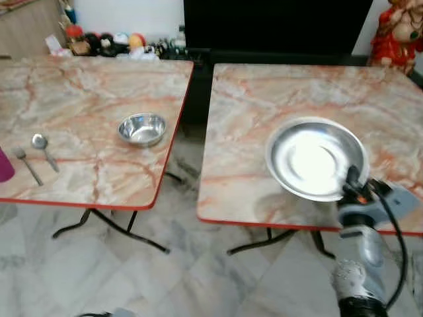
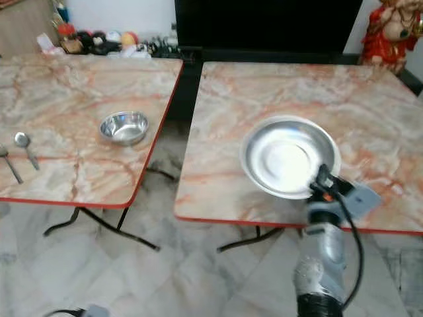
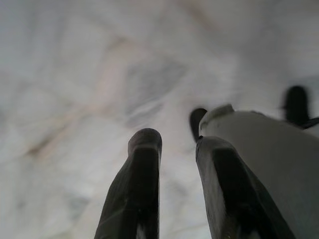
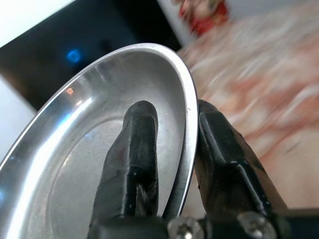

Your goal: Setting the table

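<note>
Right wrist view: right gripper (image 4: 172, 149) pinches only the steel plate (image 1: 316, 158) rim; tilted over the table (image 1: 264, 92), it could slip.

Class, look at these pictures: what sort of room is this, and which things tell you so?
Probably a home dining or living area: two marble-patterned folding tables, a steel bowl with spoons, a dark screen and ornaments behind.

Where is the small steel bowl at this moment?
The bowl stands on the left table, near its right edge, with the spoon and fork further to its left.
</note>
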You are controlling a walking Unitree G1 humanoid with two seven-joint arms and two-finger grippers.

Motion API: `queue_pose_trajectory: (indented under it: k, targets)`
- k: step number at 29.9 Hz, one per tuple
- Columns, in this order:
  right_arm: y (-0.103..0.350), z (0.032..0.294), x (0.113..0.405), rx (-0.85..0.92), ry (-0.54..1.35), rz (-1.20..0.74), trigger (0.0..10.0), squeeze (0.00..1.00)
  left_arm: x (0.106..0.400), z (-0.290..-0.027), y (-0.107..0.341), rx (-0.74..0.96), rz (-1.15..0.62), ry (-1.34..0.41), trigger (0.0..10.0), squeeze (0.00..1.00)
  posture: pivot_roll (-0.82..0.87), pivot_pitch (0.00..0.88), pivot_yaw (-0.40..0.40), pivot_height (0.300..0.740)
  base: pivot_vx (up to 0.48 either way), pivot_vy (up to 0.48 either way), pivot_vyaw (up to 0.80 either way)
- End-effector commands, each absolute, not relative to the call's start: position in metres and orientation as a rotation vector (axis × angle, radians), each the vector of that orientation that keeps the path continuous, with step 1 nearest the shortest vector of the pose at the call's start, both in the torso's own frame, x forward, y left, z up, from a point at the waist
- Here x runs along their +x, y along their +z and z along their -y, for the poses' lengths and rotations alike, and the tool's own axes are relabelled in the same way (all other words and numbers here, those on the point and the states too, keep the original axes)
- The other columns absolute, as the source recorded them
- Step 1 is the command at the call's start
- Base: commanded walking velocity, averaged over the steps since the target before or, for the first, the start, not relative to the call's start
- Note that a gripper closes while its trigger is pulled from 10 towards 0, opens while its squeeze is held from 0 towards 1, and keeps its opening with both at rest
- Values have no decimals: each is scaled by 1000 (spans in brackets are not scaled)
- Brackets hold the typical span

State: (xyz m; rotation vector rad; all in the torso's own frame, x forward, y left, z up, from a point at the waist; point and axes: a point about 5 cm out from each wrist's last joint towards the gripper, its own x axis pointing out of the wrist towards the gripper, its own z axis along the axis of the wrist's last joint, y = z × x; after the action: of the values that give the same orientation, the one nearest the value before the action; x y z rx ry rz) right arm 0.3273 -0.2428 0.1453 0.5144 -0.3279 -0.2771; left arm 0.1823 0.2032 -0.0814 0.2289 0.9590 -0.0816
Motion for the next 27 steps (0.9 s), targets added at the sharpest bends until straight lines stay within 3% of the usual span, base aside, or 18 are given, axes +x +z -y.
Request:
queue_pose_trajectory:
  k: [1, 7, 19, 27]
  targets:
    - [149, 238, 329, 510, -282, 345, 10000, 0, 170, -215, -85, 245, -1003, -65, 10000, 0, -8, 103, -16, 740, 0, -435, 0]
    - [146, 245, 325, 499, -328, 344, 10000, 0, 165, -216, -87, 268, -1014, -74, 10000, 0, -9, 116, -6, 740, 0, -385, 0]
    - [144, 254, 326, 515, -440, 327, 10000, 0, 163, -213, -88, 278, -1018, -97, 10000, 0, -22, 141, -3, 740, 0, 0, 0]
    - [137, 242, 336, 550, -404, 256, 10000, 0, 162, -208, -90, 269, -1020, -106, 10000, 0, -15, 142, -12, 740, 0, 0, 0]
